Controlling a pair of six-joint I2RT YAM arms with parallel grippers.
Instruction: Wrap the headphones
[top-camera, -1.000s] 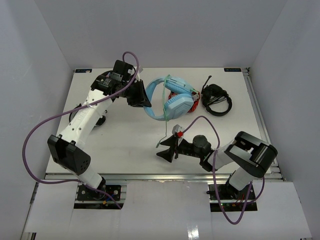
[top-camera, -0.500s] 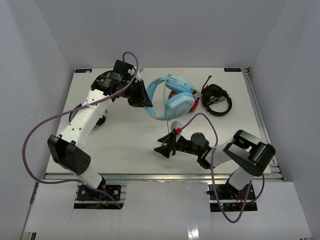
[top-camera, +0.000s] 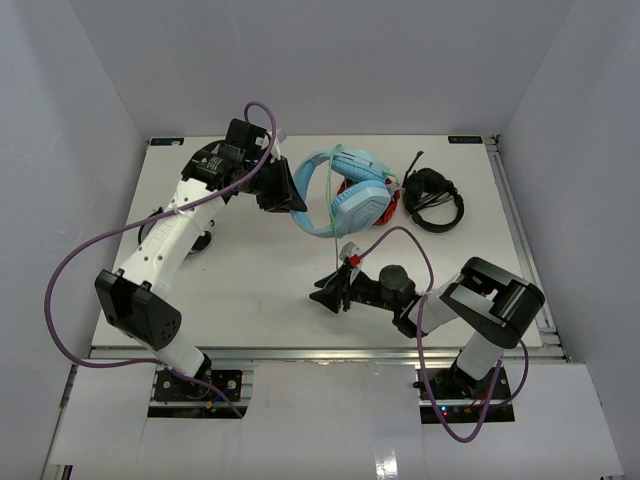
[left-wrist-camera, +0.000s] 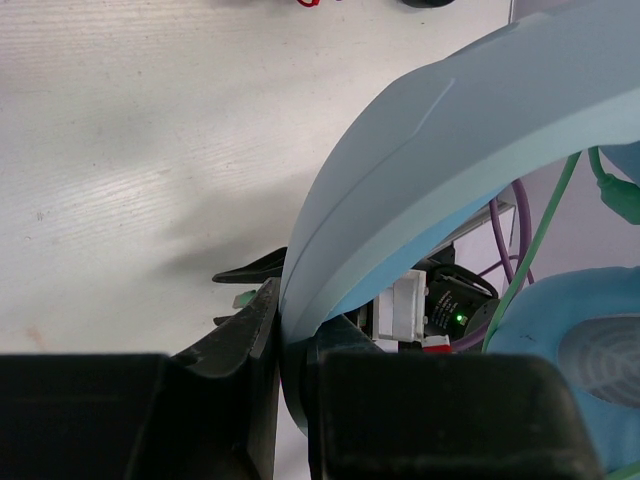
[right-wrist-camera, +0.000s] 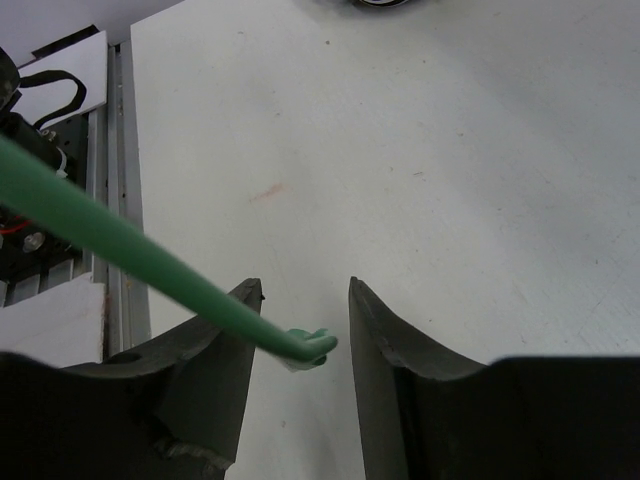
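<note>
From above, the light-blue headphones (top-camera: 345, 198) hang in the air over the far middle of the table (top-camera: 250, 270), partly hiding a red pair (top-camera: 393, 208), with a black headset (top-camera: 432, 203) just to the right. That view does not show how each pincer is set. The left wrist camera does: the left pincer (left-wrist-camera: 290, 340) is clamped tight on the wide headband (left-wrist-camera: 420, 180), which rises out of the jaws and arches off to the right, with a padded ear cup (left-wrist-camera: 570, 350) at the lower right. From overhead the left pincer (top-camera: 288, 192) is just a dark block against the left side of the band. The pale-green cable (top-camera: 333, 248) drops from the headphones toward the near side, down to the right pincer (top-camera: 326, 297), which lies low over the table near its middle. The right wrist camera shows the cable (right-wrist-camera: 120, 245) slanting in from the left, crossing over the left finger (right-wrist-camera: 215, 335), and its plug end (right-wrist-camera: 312, 346) hanging in the gap. The right pincer (right-wrist-camera: 305, 295) stands part-way open, its jaws not pressed on the cable; the far finger looks clear of it.
</note>
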